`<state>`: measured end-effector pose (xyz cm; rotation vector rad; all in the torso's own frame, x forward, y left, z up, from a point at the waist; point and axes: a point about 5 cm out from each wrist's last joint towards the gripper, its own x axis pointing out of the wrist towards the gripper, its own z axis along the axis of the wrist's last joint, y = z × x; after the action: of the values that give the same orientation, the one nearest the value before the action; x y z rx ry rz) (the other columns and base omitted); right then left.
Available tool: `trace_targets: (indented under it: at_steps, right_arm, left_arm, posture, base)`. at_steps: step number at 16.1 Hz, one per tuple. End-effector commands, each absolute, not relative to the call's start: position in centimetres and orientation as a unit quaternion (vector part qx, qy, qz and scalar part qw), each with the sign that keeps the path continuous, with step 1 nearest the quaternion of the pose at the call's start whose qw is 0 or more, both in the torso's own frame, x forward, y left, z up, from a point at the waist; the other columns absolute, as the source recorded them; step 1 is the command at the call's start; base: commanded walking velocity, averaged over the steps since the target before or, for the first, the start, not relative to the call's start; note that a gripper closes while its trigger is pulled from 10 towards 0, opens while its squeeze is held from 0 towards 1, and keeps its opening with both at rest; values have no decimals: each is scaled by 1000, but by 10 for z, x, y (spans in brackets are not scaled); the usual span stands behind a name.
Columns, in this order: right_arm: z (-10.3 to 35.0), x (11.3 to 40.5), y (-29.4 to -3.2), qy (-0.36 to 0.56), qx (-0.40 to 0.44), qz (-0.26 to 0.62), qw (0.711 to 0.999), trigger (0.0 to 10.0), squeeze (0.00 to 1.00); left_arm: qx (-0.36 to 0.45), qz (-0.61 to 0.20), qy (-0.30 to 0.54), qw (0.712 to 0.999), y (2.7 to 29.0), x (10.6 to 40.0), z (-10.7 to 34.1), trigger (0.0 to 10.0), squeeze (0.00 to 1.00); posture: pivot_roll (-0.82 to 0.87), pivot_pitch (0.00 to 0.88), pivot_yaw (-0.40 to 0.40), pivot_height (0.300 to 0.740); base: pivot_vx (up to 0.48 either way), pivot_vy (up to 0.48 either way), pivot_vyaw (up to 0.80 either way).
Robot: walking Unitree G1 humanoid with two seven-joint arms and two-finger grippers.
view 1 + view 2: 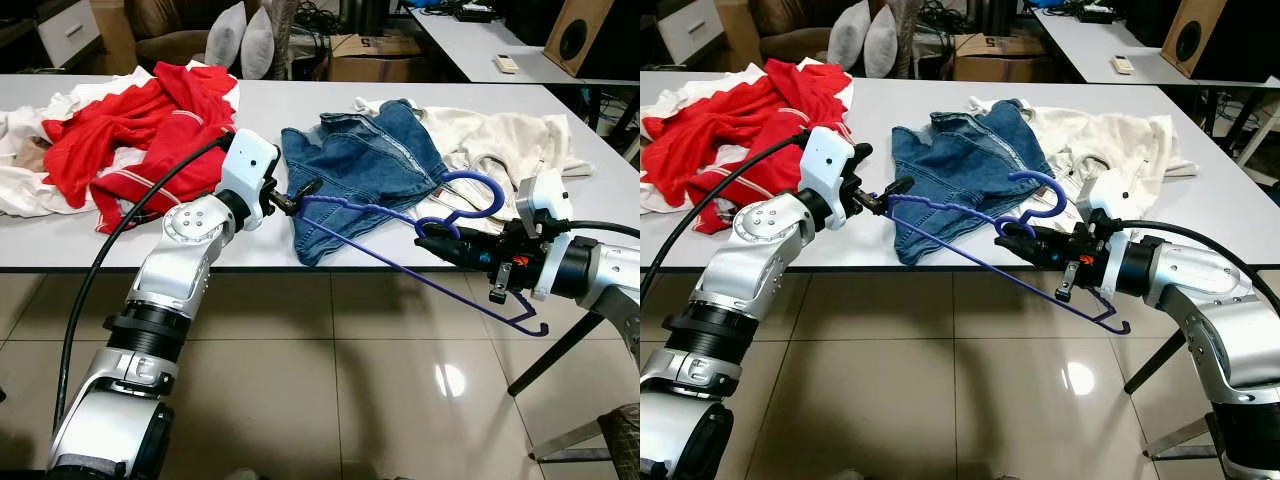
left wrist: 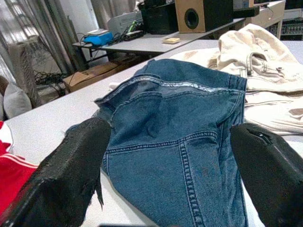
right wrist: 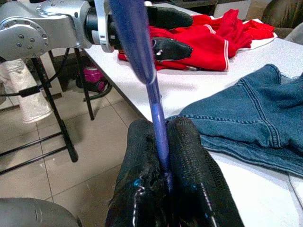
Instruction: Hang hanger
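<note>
Right gripper (image 1: 1012, 232): fingers pressed together on the neck of the hanger (image 1: 970, 238), just below its hook. The right wrist view confirms this: both black fingers (image 3: 142, 165) meet around the blue rod with no gap between them.

Hanger: blue, held in the air at the front edge of the table (image 1: 1200, 190), partly over the jeans (image 1: 960, 160) and partly out over the tiled floor (image 1: 940, 380). Its hook curls up above the right gripper. One shoulder end reaches toward the left gripper (image 1: 305, 190); the other dips below the right forearm, off the table edge.

Left gripper: fingers spread wide, as the left wrist view shows, with the jeans visible through the broad gap between the two pads (image 2: 71, 165). In the head views its fingertips sit at the hanger's near shoulder end; whether they touch the hanger cannot be told. The right wrist view shows the two left fingers to the right of the blue rod, apart from each other.

Table contents: jeans lie crumpled at the centre, close to the front edge. A red garment (image 1: 140, 130) lies heaped to the robot's left. A cream garment (image 1: 500, 140) lies to the right, touching the jeans.
</note>
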<state>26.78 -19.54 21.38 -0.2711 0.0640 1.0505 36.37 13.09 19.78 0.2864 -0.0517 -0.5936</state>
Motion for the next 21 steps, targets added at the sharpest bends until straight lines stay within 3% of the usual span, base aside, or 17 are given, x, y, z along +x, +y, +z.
trace_targets:
  at_steps: [1, 8, 21]
  right_arm:
    - [232, 268, -197, -17, -143, 498, 855, 10000, 0]
    - [234, 265, -199, -20, -141, 497, 856, 10000, 0]
    - [238, 268, -204, -25, -146, 487, 861, 10000, 0]
  left_arm:
    - [150, -295, -4, 944, 130, 362, 188, 10000, 0]
    - [156, -299, 41, 941, 130, 353, 158, 10000, 0]
    - [159, -295, 63, 940, 135, 346, 142, 10000, 0]
  posture:
    - [-129, 0, -3, 740]
    - [-135, 0, 7, 740]
    - [-130, 0, 4, 740]
  base:
    - [0, 0, 0]
    - [0, 0, 0]
    - [0, 0, 0]
